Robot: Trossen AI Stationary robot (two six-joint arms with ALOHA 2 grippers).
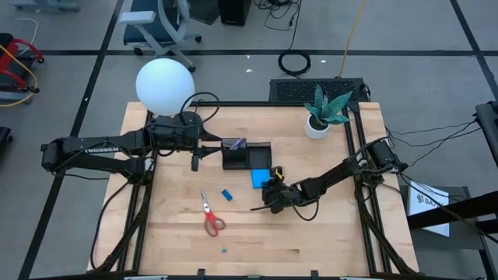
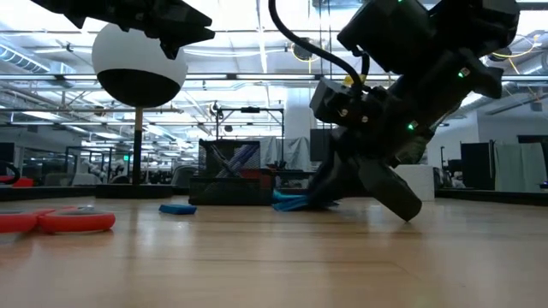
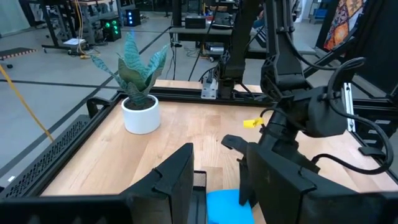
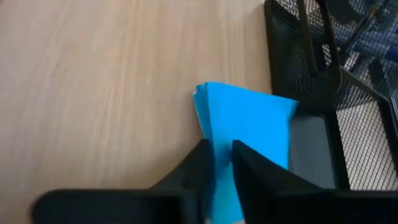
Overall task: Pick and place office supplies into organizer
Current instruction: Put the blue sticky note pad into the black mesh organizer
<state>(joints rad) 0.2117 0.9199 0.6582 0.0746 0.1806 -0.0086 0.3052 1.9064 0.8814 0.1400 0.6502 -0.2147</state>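
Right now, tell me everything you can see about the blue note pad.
The blue note pad is a bright blue square stack of thin paper sheets, its layered edges showing at one corner. It lies on the wooden table right beside the black mesh organizer, at its lower section. The right gripper has its two dark fingers closed on the pad's edge, which looks slightly lifted. In the high view it shows just right of the table's centre.

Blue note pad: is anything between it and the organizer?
Nothing visible. The blue note pad lies right beside the organizer, with the right gripper pinching its edge. The left gripper hangs beside the organizer's other end, off that path. Pens already stand in its taller section.
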